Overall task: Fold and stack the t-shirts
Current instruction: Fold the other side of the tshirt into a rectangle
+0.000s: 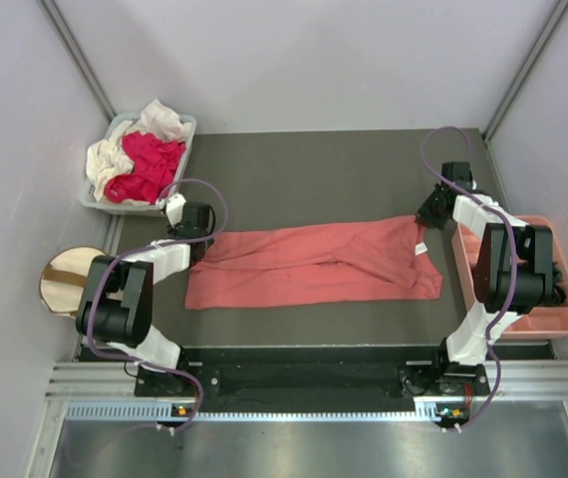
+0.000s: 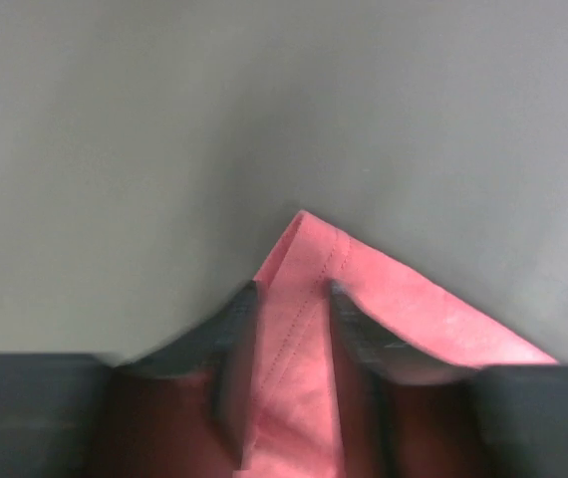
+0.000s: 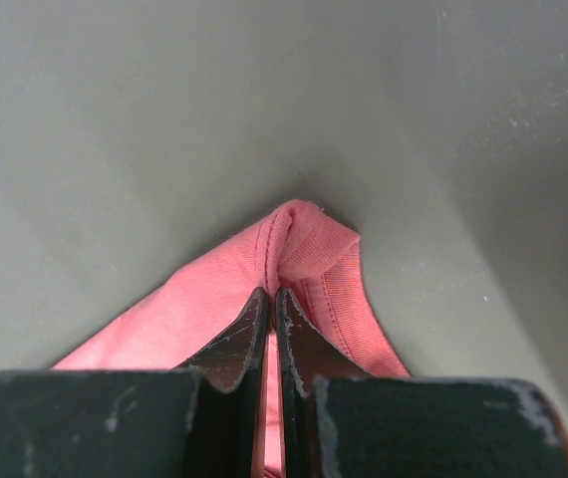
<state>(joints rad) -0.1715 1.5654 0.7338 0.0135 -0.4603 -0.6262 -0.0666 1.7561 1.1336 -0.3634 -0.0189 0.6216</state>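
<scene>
counter (image 1: 344, 159): dark mat, and everything we care about sits on it or at its edges.
salmon-pink shirt (image 1: 314, 264): the big one. It lies flat as a long strip running left to right across the middle of the counter, between the two arms, already narrowed lengthways by the look of it.
pink tray (image 1: 566, 324): rigid thing off the right edge, just beside the right arm.
grey bin (image 1: 189, 124): far left corner, holding the magenta-red shirt (image 1: 149, 164) and the cream-white shirt (image 1: 105, 159) in a heap, neither folded yet.
left hand (image 2: 294, 294): down at the strip's far left corner. Its jaws stand partway apart with the hemmed corner between them, and we don't see a clamp on the cloth.
right hand (image 3: 272, 294): shut tight, pinching a bunched bit of the salmon-pink shirt at its far right end.
neck label (image 1: 421, 246): small white tab just near of the right hand.
what could go wrong: we reckon the left side is the weak spot. If the arms lift before those jaws bite, or they catch only the top layer of hem, that corner drops and the fold comes out crooked. A lopsided pull from the right could also drag the whole strip toward the tray.
</scene>
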